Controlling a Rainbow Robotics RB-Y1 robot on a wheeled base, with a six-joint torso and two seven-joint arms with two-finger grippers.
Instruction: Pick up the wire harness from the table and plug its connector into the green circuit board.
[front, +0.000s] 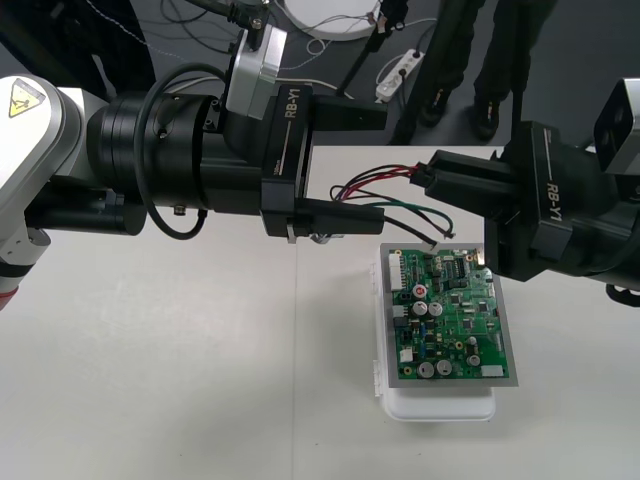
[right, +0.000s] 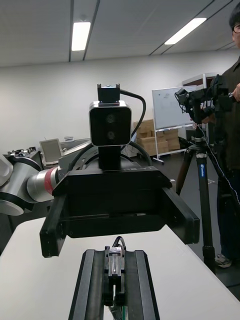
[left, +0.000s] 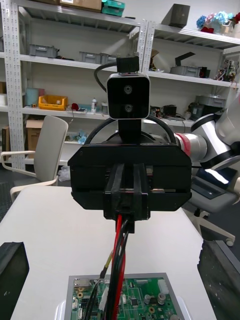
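Bright, even overhead light on the table (front: 150, 350), which looks pale and flat with no hot spots. The floor strip (front: 130, 40) beyond it is far dimmer. A soft, thin shadow hugs the near edge of the white base (front: 440, 408). There's glare on the left arm's silver link (front: 35, 120), and tiny glints off the capacitor tops on the green circuit board (front: 455, 320).

In the right wrist view, two ceiling light strips (right: 80, 36) blaze white and the left gripper (right: 117, 235) shows as a near-silhouette. In the left wrist view, the right gripper (left: 126, 217), clamped on the wire harness (left: 119, 260), is just as dark, while its arm's silver link (left: 215, 135) shines.
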